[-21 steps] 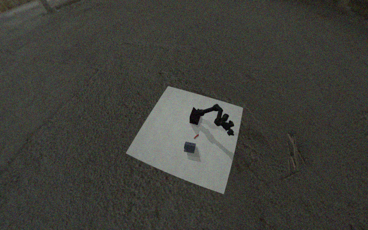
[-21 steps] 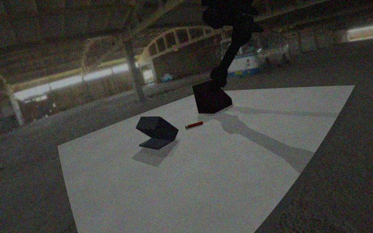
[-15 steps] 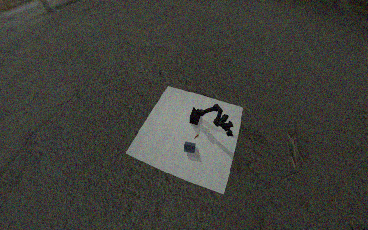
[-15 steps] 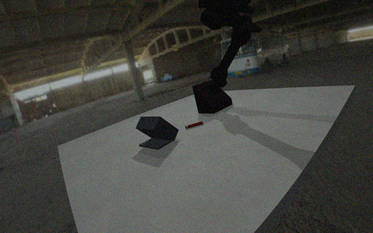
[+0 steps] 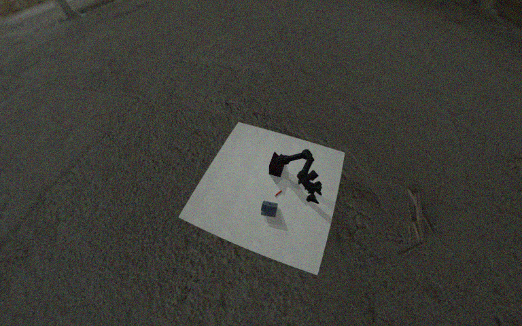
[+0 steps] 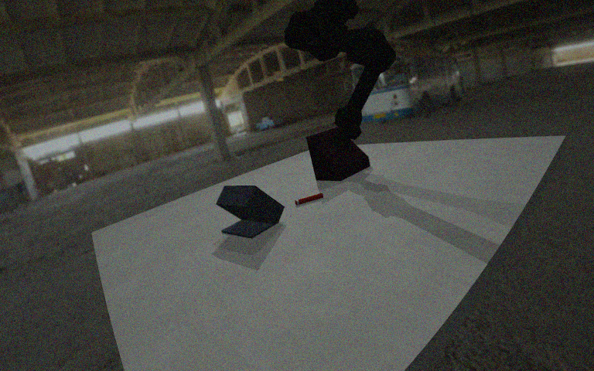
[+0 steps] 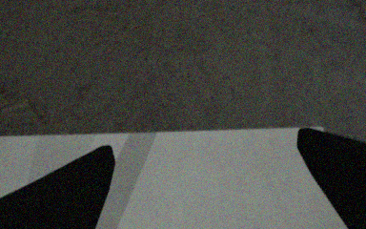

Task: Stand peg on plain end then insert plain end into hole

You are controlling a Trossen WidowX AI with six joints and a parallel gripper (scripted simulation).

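The red peg lies flat on the white table, between the robot base and the panel. In the exterior view its white-banded end is the end towards the panel. The dark blue-grey sloped panel stands on the table; its hole cannot be made out in any view. My gripper is wide open and empty, held above the table off to the side, away from both peg and panel. The wrist view shows neither peg nor panel. In the exterior view the fingers cannot be made out.
The white table top ends at an edge near the gripper, with dark floor beyond it. The dark robot base stands close behind the peg. Shadows of the arm fall across the table.
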